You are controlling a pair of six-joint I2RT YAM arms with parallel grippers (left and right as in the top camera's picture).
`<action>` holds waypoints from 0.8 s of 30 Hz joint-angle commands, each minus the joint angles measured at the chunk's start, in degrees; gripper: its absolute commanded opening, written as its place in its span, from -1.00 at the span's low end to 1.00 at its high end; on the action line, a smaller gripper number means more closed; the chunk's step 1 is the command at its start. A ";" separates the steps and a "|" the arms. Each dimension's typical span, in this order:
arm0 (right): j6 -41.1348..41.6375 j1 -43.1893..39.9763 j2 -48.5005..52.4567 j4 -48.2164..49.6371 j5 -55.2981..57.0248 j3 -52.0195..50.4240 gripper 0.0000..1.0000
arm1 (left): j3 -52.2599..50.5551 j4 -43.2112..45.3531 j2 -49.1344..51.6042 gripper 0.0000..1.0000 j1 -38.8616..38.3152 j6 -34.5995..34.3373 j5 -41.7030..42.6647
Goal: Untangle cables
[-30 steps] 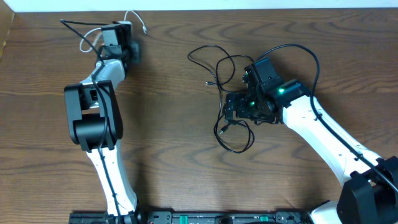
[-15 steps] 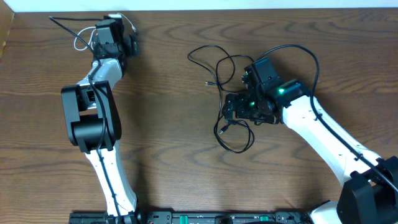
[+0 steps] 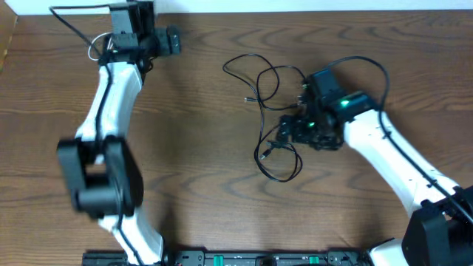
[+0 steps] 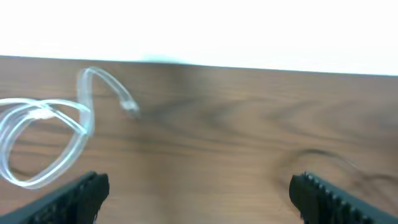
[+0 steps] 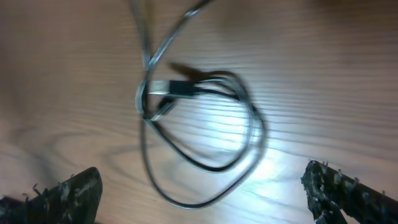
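The white cable (image 4: 43,134) lies in a loose loop at the far left of the table, its small plug end (image 4: 129,107) free; from overhead only a bit of it (image 3: 94,49) shows beside the left arm. My left gripper (image 4: 199,193) is open above bare wood to the right of that loop, close to the table's far edge (image 3: 133,16). Black cables (image 3: 260,74) lie tangled mid-table, with a loop (image 3: 282,168) toward the front. Over that loop (image 5: 205,130) and a black plug (image 5: 180,88) hovers my right gripper (image 5: 205,193) (image 3: 293,131), open, holding nothing.
The table's far edge meets a white wall (image 4: 199,28) just beyond the left gripper. The left arm's own thick black wire (image 3: 72,21) arcs off to the far left. The right arm's wire (image 3: 373,70) curves over its wrist.
The left gripper has opened, letting go of the white cable, and has moved toward the far edge as the arm stretched out. The right gripper shifted slightly right, still open.
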 commanded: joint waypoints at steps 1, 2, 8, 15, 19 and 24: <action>-2.84 -6.62 -0.11 -1.92 2.01 -0.13 0.98 | 0.72 -10.64 -6.62 0.96 -2.78 -8.57 16.83; -2.82 -8.52 -0.13 -2.60 2.64 -0.13 0.99 | 0.72 -12.68 -7.10 0.96 -3.61 -9.09 19.47; -2.84 -22.58 -0.11 -4.42 3.65 -0.15 0.99 | -1.29 -23.30 -6.67 0.96 -12.76 -9.35 22.62; -2.84 -32.50 -0.11 -4.44 3.58 -0.15 0.99 | -3.43 -26.51 -4.83 0.96 -22.80 -22.12 2.16; -2.84 -34.10 -0.11 -4.46 3.58 -0.15 0.98 | -3.54 -23.93 -2.21 0.96 -26.64 -25.09 -3.43; -2.84 -33.90 -0.11 -4.44 3.61 -0.15 0.99 | -3.54 -19.85 3.28 0.96 -29.24 -25.59 -4.98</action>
